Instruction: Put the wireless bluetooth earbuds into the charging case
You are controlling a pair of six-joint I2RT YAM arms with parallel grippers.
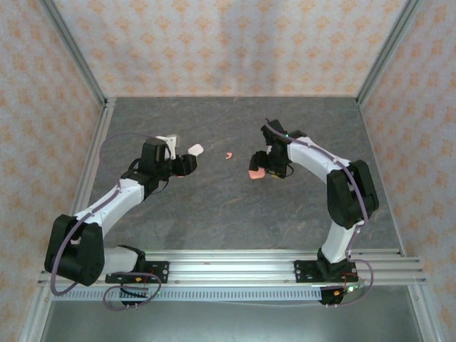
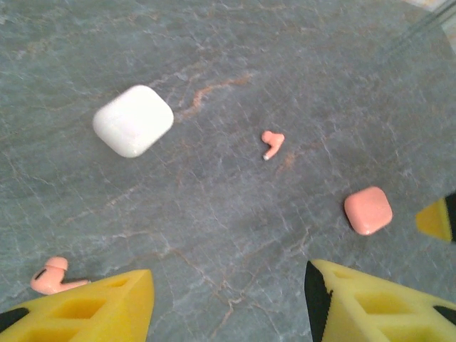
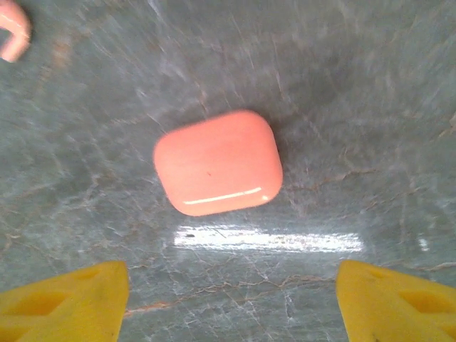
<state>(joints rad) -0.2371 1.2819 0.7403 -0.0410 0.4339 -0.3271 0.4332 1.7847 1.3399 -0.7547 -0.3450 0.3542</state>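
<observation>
A coral-pink charging case (image 3: 217, 162) lies flat on the stone-grey table, just ahead of my right gripper (image 3: 231, 299), which is open with nothing between its yellow fingers. One pink earbud (image 2: 272, 143) lies loose between that case (image 2: 368, 210) and a white case (image 2: 133, 120). A second pink earbud (image 2: 53, 278) rests on the table beside my left gripper's left finger. My left gripper (image 2: 228, 299) is open over bare table. From above, the left gripper (image 1: 185, 164) sits near the white case (image 1: 195, 149), and the right gripper (image 1: 267, 165) is by the pink case (image 1: 254, 173).
Patterned walls with metal corner posts (image 1: 100, 78) enclose the table on three sides. A yellow fingertip of the right gripper (image 2: 436, 217) shows at the right edge of the left wrist view. Bare table (image 1: 228, 214) stretches between the arms and the mounting rail.
</observation>
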